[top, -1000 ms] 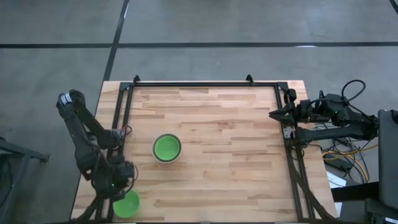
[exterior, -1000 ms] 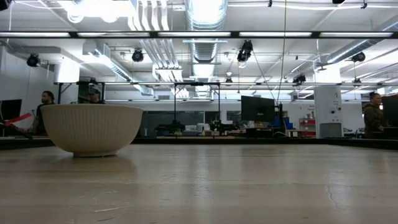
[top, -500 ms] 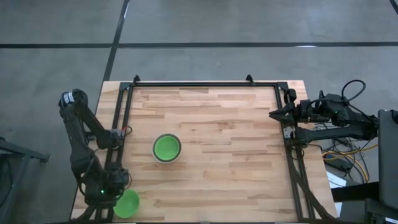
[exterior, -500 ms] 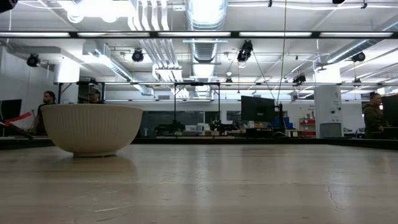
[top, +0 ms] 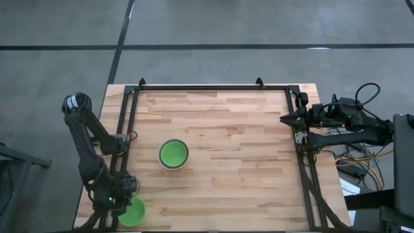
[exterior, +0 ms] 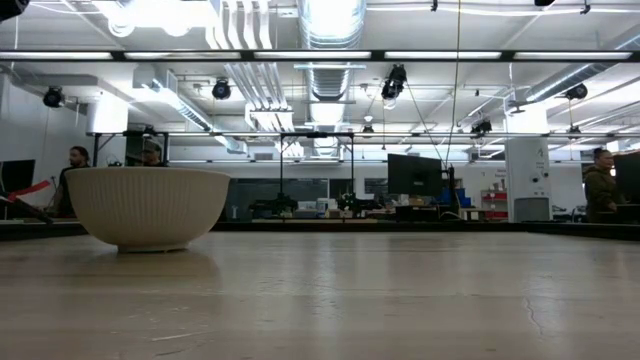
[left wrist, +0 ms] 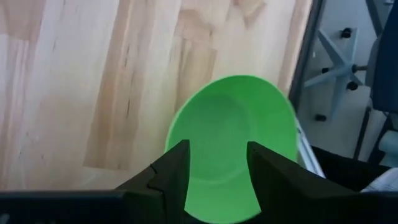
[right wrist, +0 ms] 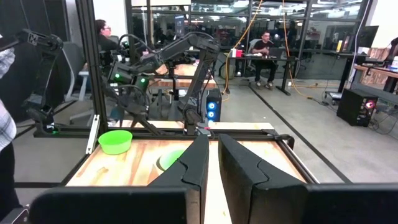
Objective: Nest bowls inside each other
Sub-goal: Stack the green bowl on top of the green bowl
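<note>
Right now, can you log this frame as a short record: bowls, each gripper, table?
stacked bowls: green bowl nested in pale grey-white bowl, mid-table
loose bowl: green bowl at the table's near-left corner
left gripper: over the loose green bowl, fingers open above its inside
right gripper: parked at the right edge, fingers close together
table: wooden

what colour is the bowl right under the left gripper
Bright green bowl; clearest in the left wrist view, between the left gripper fingers.
</note>
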### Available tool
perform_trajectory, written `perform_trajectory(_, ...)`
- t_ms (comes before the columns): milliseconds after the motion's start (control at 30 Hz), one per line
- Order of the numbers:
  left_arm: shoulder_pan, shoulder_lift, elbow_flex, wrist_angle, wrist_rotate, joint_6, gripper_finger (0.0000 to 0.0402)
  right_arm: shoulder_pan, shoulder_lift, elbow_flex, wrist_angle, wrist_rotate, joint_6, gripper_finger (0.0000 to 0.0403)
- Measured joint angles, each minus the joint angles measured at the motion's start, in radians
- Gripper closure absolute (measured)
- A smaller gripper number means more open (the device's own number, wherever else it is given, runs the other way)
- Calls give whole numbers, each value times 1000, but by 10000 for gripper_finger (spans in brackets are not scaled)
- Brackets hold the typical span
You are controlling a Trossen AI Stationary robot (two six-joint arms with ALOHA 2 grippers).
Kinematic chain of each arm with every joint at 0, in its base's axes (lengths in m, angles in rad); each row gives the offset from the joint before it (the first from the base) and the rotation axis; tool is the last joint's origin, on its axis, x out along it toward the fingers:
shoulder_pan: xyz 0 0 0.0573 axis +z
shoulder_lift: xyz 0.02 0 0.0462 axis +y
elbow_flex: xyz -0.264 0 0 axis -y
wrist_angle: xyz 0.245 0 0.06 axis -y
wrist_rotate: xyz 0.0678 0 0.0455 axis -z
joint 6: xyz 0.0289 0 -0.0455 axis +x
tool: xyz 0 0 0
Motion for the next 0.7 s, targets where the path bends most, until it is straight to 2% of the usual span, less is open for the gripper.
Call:
perform_trajectory(267,0,0,-95,98,-1,-49,238,0,0,0,0,0,0,369)
perform_trajectory(700,1,0,-168,151,1,-106,238,0,0,0,0,0,0,369)
